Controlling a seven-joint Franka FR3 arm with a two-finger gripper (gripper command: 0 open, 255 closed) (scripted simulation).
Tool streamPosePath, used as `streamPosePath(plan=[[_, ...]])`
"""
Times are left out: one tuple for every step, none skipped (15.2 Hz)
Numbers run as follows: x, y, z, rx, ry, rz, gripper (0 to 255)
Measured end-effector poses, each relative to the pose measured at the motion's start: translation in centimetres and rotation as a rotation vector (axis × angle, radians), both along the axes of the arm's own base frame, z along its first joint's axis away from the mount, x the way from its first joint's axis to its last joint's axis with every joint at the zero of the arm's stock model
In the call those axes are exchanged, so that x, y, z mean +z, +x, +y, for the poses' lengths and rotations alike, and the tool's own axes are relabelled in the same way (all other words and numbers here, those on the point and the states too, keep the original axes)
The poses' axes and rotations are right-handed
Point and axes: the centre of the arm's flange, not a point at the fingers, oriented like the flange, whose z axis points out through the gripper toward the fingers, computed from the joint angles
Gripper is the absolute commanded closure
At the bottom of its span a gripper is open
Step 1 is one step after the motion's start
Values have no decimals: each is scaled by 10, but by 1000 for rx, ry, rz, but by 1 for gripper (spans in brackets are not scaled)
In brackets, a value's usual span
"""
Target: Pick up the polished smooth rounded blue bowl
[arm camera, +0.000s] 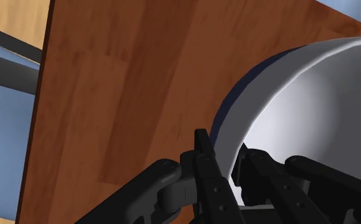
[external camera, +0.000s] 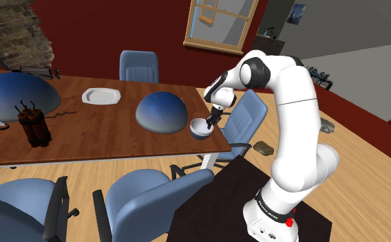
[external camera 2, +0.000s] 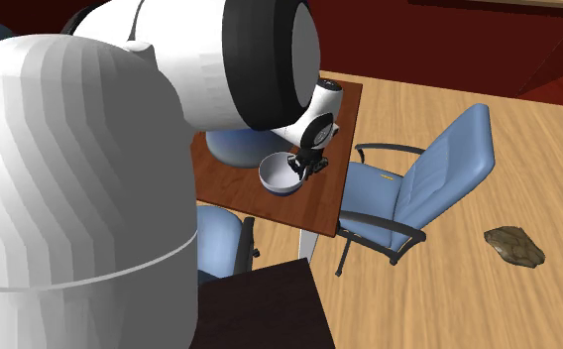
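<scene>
Table (external camera: 118,130): red-brown wood, visible grain, smooth, slight sheen.
Bowl (arm camera: 313,95): smooth all over, white inside, dark blue outside, soft gloss; material cannot be told.
Gripper (arm camera: 227,156): black, matt, small screw heads set in the fingers.
Arm (external camera: 294,117): smooth white shell, light gloss; dark joint rings, duller.
Chair (external camera 2: 438,169): blue seat and back, even matt surface; black frame.
Floor (external camera 2: 448,288): pale wood planks, grained.
Dome (external camera: 161,112): mottled blue, dull.
Plate (external camera: 101,96): plain white, smooth.
Wall (external camera: 22,34): rough brown-grey masonry.
Rock (external camera 2: 515,246): rough, brownish.
Stand (external camera: 215,199): black, matt.
</scene>
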Motion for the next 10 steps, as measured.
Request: streamPosePath(plan=[[6, 1, 1, 0, 0, 0, 255], [10, 1, 1, 0, 0, 0, 255], [16, 0, 1, 0, 0, 0, 255], [20, 1, 1, 0, 0, 0, 255], [27, 1, -1, 0, 0, 0, 255], [32, 0, -1, 0, 0, 0, 255], [37, -1, -1, 0, 0, 0, 255], [42, 0, 0, 0, 0, 0, 255], [47, -1, 0, 0, 0, 0, 255], [51, -1, 1, 0, 0, 0, 255]])
